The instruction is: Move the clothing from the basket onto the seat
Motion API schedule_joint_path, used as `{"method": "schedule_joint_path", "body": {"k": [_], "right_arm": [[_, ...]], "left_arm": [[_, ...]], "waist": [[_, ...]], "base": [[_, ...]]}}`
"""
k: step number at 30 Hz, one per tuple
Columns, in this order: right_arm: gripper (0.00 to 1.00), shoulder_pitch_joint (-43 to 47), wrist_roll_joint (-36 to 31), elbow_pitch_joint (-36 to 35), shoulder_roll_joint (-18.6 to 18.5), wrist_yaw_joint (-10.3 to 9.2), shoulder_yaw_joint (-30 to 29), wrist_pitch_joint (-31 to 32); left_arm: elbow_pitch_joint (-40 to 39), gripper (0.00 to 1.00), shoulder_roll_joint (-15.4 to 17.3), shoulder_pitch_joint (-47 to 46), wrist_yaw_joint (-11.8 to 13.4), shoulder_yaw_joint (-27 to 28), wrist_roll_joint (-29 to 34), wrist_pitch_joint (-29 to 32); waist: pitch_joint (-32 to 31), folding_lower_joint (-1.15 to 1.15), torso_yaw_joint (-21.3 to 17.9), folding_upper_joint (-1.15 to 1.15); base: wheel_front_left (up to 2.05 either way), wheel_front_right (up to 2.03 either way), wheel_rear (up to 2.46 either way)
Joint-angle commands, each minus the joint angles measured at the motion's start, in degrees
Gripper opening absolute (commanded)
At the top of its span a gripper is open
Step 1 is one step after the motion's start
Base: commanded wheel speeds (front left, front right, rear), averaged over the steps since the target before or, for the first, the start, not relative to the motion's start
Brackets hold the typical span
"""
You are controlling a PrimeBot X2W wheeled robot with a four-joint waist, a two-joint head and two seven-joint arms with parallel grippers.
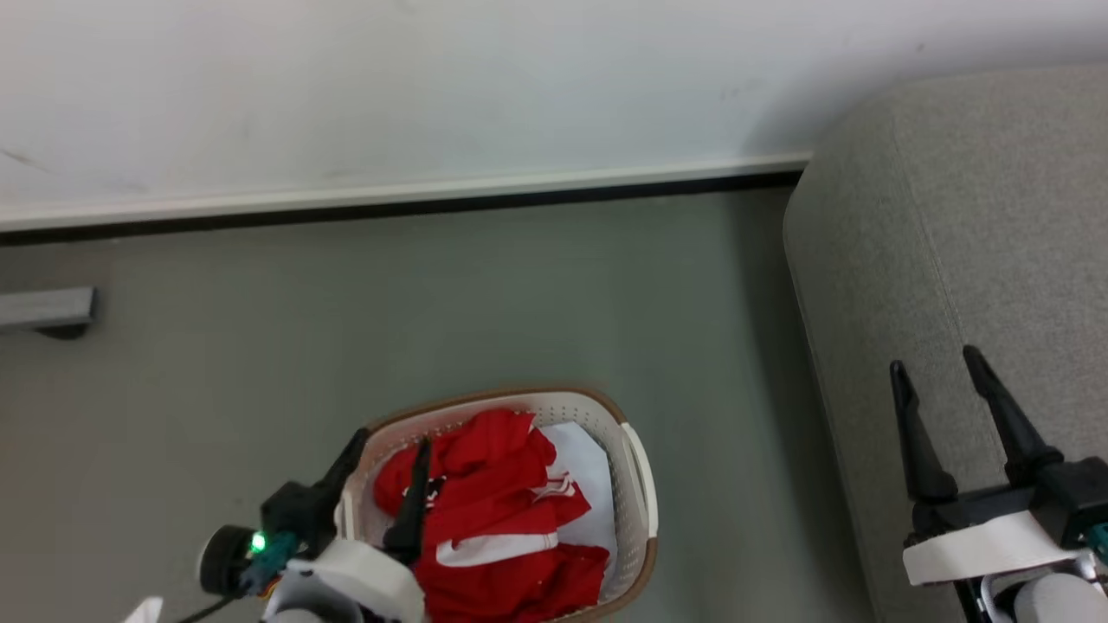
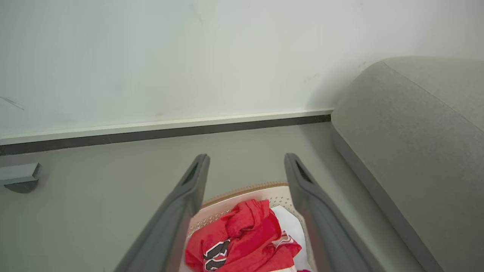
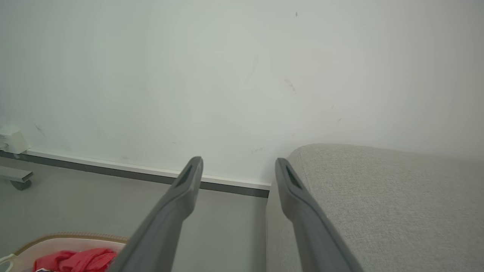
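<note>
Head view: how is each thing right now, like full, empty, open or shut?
laundry basket: upright on the floor, loaded.
red clothing: heaped inside the laundry basket.
sofa: no clothing on the part shown.
left gripper: open, empty, over the laundry basket.
right gripper: open, empty, over the sofa.

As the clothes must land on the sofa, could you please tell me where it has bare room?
The sofa is bare grey upholstery from its rounded corner by the wall down to the open right tool. The floor strip between basket and sofa is bare too. Crowded: the basket, heaped with red clothing, open left tool at its left rim.
</note>
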Motion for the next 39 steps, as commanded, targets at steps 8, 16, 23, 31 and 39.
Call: {"method": "schedule_joint_path", "body": {"k": [8,16,23,31,39], "right_arm": [[1.0,-6.9,1.0,-3.6,-0.4,0.17,-0.5,0.0],[1.0,-10.8,1.6,-6.5,0.1,0.17,-0.3,0.0],[1.0,-13.0,1.9,-9.1,0.8,0.17,1.0,0.0],[1.0,-14.3,2.5,-12.3,1.9,0.17,2.8,0.0],[1.0,-14.7,3.3,-12.7,2.1,0.17,3.0,0.0]], "left_arm": [[15.1,1.0,1.6,-14.7,-0.4,-6.7,3.1,3.6],[26.9,1.0,2.2,-24.7,-0.4,-10.3,4.9,9.0],[32.8,1.0,4.1,-30.4,2.3,-12.0,7.2,9.4],[37.9,1.0,5.5,-35.3,4.5,-13.2,8.5,12.0],[41.3,0.0,5.5,-37.3,3.8,-14.7,8.7,11.4]], "waist": [[15.0,-0.01,-4.2,0.0],[22.6,-0.01,-6.0,0.0],[27.3,-0.01,-7.1,0.0],[31.2,-0.01,-7.9,0.0],[32.1,-0.01,-8.5,0.0]], "base": [[0.0,0.0,0.0],[0.0,0.0,0.0],[0.0,0.0,0.0],[0.0,0.0,0.0],[0.0,0.0,0.0]]}}
